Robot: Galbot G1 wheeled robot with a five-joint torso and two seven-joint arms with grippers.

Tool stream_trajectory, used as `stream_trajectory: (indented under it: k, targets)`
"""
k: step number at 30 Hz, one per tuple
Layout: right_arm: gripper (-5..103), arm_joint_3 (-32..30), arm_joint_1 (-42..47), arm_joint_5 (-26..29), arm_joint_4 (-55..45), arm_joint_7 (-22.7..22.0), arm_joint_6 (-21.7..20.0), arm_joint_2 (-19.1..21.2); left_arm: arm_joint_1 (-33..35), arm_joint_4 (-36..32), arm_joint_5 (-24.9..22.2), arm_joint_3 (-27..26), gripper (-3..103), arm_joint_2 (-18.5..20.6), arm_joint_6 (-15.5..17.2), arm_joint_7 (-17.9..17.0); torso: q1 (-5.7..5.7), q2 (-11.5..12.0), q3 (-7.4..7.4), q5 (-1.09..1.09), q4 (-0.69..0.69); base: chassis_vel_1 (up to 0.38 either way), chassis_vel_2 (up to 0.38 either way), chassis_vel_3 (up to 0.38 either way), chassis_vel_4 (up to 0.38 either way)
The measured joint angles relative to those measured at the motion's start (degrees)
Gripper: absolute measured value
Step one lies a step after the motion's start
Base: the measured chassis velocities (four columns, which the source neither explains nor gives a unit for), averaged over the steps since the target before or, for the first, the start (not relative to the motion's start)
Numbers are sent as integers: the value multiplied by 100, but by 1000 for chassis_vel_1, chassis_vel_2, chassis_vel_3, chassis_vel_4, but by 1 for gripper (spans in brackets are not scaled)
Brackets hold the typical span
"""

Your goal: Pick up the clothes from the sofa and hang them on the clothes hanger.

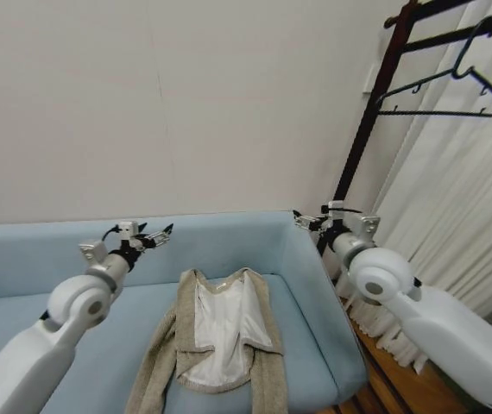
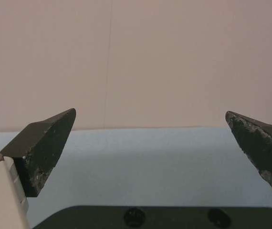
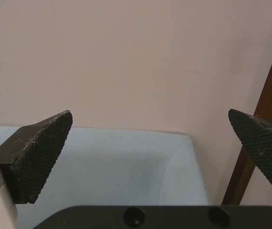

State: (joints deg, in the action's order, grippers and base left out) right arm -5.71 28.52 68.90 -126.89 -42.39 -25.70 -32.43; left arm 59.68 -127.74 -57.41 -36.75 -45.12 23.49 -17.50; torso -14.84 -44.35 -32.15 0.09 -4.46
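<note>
A beige jacket with a white lining lies spread open on the seat of the light blue sofa. A black clothes hanger hangs from the dark clothes rack at the upper right. My left gripper is held up over the sofa back, left of the jacket, open and empty. In the left wrist view the left gripper faces the wall with its fingers wide apart. My right gripper hovers by the sofa's right arm near the rack pole, open and empty. The right gripper faces the sofa corner.
A plain pale wall rises behind the sofa. White curtains hang at the right behind the rack. Wooden floor shows beside the sofa's right end. The rack pole stands close to my right gripper.
</note>
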Motion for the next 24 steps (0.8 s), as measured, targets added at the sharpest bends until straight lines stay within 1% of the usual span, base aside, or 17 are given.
stream_trajectory:
  k: [1,3,7,8,11,13,14,17,18,19,20,22,23,24]
  targets:
    - [100,-54,-12,-19,-64,35,-6,91,166,-148,122,-156,100,-16,1,-36,0,0,0,0,-2,0,0,0,0]
    - [100,-113,-27,-42,-95,65,-16,168,282,-250,216,-256,100,-29,-7,-42,0,0,0,0,-2,0,0,0,0]
    - [100,-360,-241,-106,-265,62,-81,419,610,-652,520,-591,100,-88,-20,-38,-1,0,-1,0,0,0,0,0,0]
    - [100,-360,-241,-106,-265,62,-81,419,610,-652,520,-591,100,-88,-20,-38,-1,0,-1,0,0,0,0,0,0]
    - [100,-436,-488,-165,-369,58,-116,615,813,-784,595,-774,100,-106,-20,24,-1,0,-1,1,1,0,0,0,0]
    - [100,-457,-796,-139,-347,-30,-188,775,862,-773,640,-791,100,-127,-24,85,-1,1,-1,0,1,0,0,0,0]
    - [100,-457,-796,-139,-347,-30,-188,775,862,-773,640,-791,100,-127,-24,85,-1,1,-1,0,1,0,0,0,0]
    - [100,-325,-1533,138,-7,-145,-275,1004,787,-687,678,-701,100,-157,-28,141,-2,1,-1,-1,-2,0,0,0,0]
    - [100,-231,-1845,266,189,-133,-308,1028,760,-662,687,-673,100,-166,-29,146,-2,1,-1,0,-2,0,0,0,0]
    - [100,-231,-1845,266,189,-133,-308,1028,760,-662,687,-673,100,-166,-29,146,-2,1,-1,0,-2,0,0,0,0]
    - [100,-110,-2170,413,388,-111,-357,1029,728,-643,697,-646,100,-174,-29,152,-2,1,-1,2,-2,0,0,0,0]
    - [100,185,-2914,757,775,-108,-492,953,644,-601,712,-573,100,-183,-25,154,-3,1,-2,2,-1,0,0,0,0]
    - [100,406,-3328,919,953,-166,-544,887,613,-582,723,-544,100,-186,-23,153,-3,2,-2,1,-1,0,0,0,0]
    - [100,747,-3848,1126,1170,-328,-580,779,589,-558,731,-521,100,-192,-18,153,-3,1,-1,0,-1,0,0,0,0]
